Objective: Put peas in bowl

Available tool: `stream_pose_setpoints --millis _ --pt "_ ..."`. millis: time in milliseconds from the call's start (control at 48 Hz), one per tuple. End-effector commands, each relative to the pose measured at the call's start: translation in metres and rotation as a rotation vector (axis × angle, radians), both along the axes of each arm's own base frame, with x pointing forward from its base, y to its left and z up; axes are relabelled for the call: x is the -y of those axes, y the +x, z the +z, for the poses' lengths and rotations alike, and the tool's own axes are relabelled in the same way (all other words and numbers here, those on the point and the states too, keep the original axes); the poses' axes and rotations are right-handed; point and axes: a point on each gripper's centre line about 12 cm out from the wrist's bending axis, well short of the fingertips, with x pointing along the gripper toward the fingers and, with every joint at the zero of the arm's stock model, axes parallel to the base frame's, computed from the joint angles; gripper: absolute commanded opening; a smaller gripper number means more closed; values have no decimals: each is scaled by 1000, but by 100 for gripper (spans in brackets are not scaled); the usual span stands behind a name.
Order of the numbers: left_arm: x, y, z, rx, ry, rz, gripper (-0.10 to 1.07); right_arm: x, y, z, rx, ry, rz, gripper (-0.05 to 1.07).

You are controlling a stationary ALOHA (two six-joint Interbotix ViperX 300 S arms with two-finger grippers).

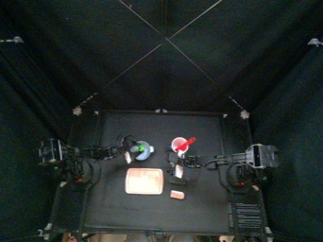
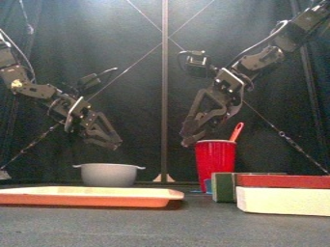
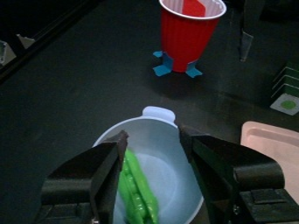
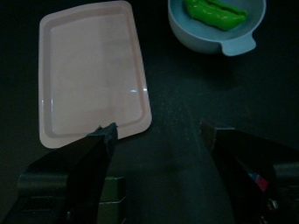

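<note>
Black bench (image 1: 108, 194) carries: pale bowl (image 4: 218, 28) with green peas (image 4: 214, 10) inside; pinkish board (image 4: 90, 72) flat, near bowl; red cup (image 3: 191, 35) upright on blue base, apart from bowl; small pink block (image 1: 178, 195) just beside board.

The left arm comes in from the left, elbow bent, forearm sloping downward — its claw (image 3: 158, 179) points down with the jaws spread wide, nothing clamped between them. The right arm folds down from the right, and its claw (image 4: 158, 144) hangs above the worktop — jaws apart and empty.
</note>
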Motion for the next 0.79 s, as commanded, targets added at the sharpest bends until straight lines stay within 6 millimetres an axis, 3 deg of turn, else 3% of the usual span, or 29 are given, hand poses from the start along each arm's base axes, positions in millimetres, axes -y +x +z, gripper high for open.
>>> stream_pose_setpoints --millis 0,771 --pt "-3 3 9 36 4 16 87 1 2 14 41 -2 -3 104" --pt "-3 3 9 35 2 17 87 -3 3 13 33 3 3 104"
